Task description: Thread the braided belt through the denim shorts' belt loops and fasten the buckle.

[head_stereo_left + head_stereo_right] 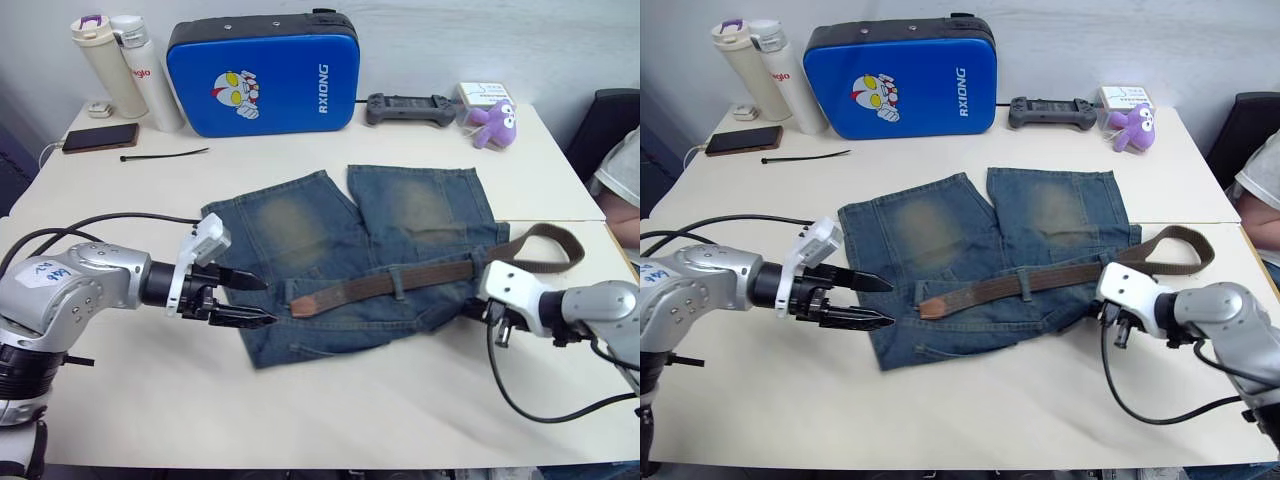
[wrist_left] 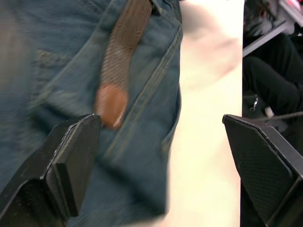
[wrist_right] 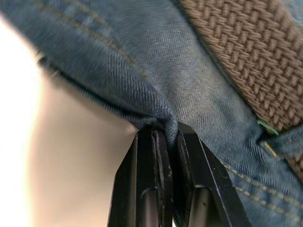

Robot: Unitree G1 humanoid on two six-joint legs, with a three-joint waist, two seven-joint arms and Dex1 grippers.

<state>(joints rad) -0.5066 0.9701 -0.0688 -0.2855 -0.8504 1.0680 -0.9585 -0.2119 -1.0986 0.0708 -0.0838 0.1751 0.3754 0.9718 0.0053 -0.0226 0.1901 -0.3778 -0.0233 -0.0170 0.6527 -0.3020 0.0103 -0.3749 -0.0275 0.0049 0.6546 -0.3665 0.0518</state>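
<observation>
braided belt [image 1: 385,283] across flat denim shorts [image 1: 300,235]

Left gripper [image 1: 255,300] agape, right gripper [image 3: 166,137] pinched.

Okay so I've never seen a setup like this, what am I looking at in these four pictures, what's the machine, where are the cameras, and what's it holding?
It is a humanoid robot with two arms, each ending in a two-fingered black gripper. The two wide pictures come from cameras in its head, looking down over a table. The two close-ups come from cameras on its wrists.

On the table lie denim shorts with a braided belt across the waistband, passing under a belt loop. Behind them are a blue case, two bottles, a phone, a cable tie, a game controller and a purple plush toy.

The left gripper is open beside the belt's tan tip. The right gripper pinches the shorts' edge.
</observation>
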